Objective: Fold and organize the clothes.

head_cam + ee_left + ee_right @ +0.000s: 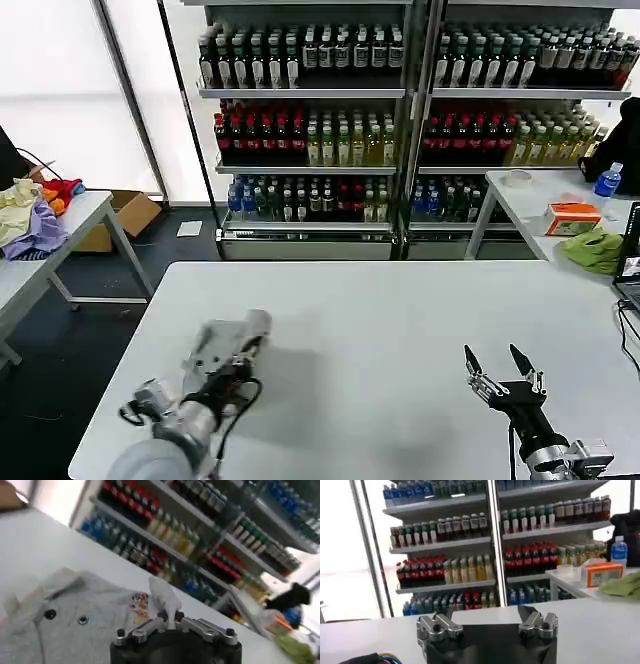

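Observation:
A light grey shirt (pixel 228 335) with dark buttons and a small multicoloured chest print (pixel 140 605) is bunched up at the near left of the white table (pixel 400 320). My left gripper (pixel 232 362) is shut on a pale fold of this shirt (pixel 165 597); in the left wrist view the cloth stands up from between its closed fingertips (pixel 170 616), and the rest of the shirt (pixel 75 625) spreads below. At the table's near right, my right gripper (pixel 500 365) stands open with nothing between its fingers (pixel 487 622).
A side table at the left holds yellow, purple and red garments (pixel 30 215). Another table at the right carries a lime-green cloth (pixel 592 248), an orange box (pixel 573 218) and a blue bottle (pixel 607 180). Shelves of drink bottles (pixel 320 130) stand behind.

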